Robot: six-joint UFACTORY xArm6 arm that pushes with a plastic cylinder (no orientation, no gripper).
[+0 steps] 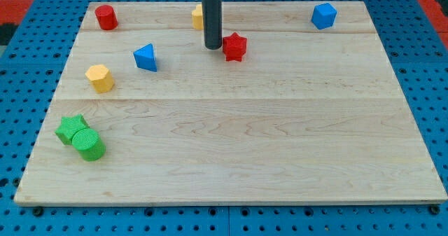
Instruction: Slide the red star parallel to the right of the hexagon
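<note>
Red star [234, 47] near the wooden board's [231, 152] top centre, just right of my tip [213, 47]; yellow hexagon [99, 78] well apart at left. No pincer fitted, only a rod.

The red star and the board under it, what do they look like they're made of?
The red star looks like moulded plastic or painted wood: flat, even colour, matte, no grain showing, so I can't settle which. The board looks like pale wood, with lengthwise grain streaks and faint seams between planks, in a smooth, lightly satin finish. My tip stands just to the view's left of the star.
</note>
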